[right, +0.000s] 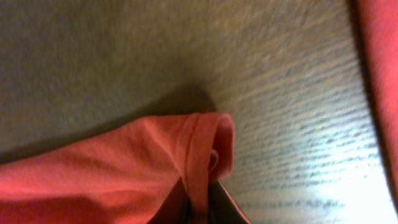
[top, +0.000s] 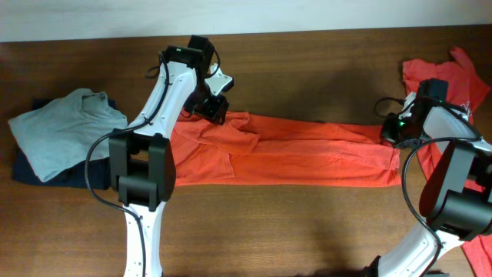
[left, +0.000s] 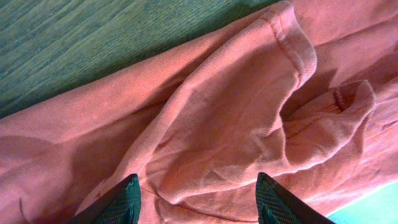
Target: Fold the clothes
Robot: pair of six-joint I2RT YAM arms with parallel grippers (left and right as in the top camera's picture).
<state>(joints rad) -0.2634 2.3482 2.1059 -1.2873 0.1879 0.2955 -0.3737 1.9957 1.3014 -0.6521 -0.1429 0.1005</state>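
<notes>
The wooden table (top: 307,231) carries an orange-red T-shirt (top: 307,158) stretched in a long band across its middle; a second orange-red shirt (top: 461,77) lies at the right edge; a grey shirt (top: 61,131) rests on a dark garment (top: 23,173) at the left; the left tool (left: 199,202) stands open over the band's bunched left end; the right tool (right: 196,209) is pinched closed on its right-end hem.

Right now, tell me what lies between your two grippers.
The orange T-shirt, stretched in a long band across the table from the left gripper to the right gripper. The overhead view shows it.
</notes>
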